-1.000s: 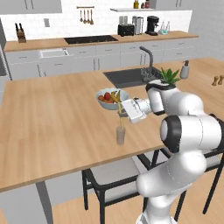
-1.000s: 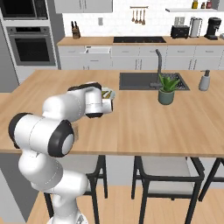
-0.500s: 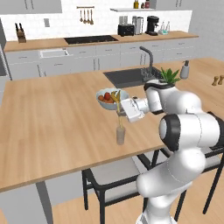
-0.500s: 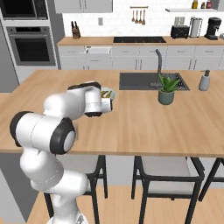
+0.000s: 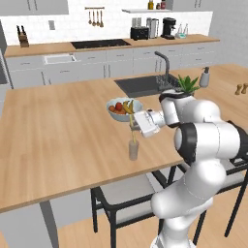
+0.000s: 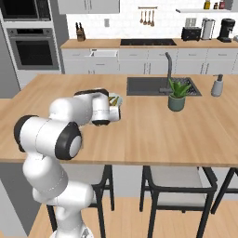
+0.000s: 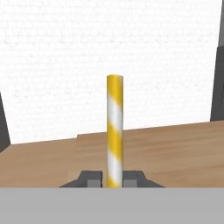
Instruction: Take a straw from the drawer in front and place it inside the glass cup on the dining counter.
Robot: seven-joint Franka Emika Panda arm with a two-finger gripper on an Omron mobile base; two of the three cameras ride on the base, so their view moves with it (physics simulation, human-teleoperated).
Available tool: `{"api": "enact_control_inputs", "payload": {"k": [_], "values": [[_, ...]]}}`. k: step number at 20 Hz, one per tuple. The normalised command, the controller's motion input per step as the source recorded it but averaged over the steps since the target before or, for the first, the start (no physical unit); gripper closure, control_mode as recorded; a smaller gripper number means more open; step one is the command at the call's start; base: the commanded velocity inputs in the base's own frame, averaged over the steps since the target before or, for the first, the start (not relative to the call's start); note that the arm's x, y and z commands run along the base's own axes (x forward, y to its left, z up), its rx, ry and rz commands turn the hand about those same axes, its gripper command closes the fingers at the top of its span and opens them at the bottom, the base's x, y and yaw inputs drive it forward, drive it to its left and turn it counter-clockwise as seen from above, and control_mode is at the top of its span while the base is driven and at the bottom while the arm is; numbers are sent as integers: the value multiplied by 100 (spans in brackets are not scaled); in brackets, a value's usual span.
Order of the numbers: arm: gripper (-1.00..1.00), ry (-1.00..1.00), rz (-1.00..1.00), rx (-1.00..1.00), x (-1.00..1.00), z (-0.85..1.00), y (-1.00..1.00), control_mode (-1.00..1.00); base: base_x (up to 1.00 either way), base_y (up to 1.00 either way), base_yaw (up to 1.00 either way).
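Dining counter (image 5: pixel 63 131): big light wooden island top, stiff and flat, a steady base to work over. I'm out over its near half, beside the fruit bowl (image 5: pixel 123 107).

Glass cup (image 5: pixel 133 149): small clear tumbler, upright on the counter just below my hand. I judge it light, hard, smooth-walled and tippable, likely to skid or fall if the straw pokes the rim sideways. No need to hold it; come straight down through the mouth.

Straw (image 7: pixel 114 131): thin yellow-and-white striped stick, pinched partway along between my fingertips (image 7: pixel 92 180), one end sticking up above them. In the left base view the straw (image 5: pixel 131 127) runs down from my hand toward the cup; its tip looks at or just inside the cup mouth, can't tell which. I judge it very light, fairly stiff but crushable, slick and round, so it may pivot in a pinch. A grip partway along suits this: leaves the length below free to drop into the cup.

My gripper (image 7: pixel 113 180): jaws nearly together, clamped on the straw, touching nothing else I can see.
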Motion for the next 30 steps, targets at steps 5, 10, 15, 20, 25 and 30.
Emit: {"api": "enact_control_inputs", "payload": {"k": [5, 10, 15, 20, 25, 30], "values": [[100, 0, 2, 0, 0, -17, -4, -100, 0, 0, 0], [100, 0, 3, 0, 0, -15, 0, -100, 0, 0, 0], [100, 0, 4, 0, 0, -23, 0, -100, 0, 0, 0], [100, -2, 5, 0, 0, -25, -1, -100, 0, 0, 0], [-100, -1, 4, 0, 0, -9, 0, -100, 0, 0, 0], [-100, -4, 1, 0, -4, 0, -4, -100, 0, 0, 0]]}}
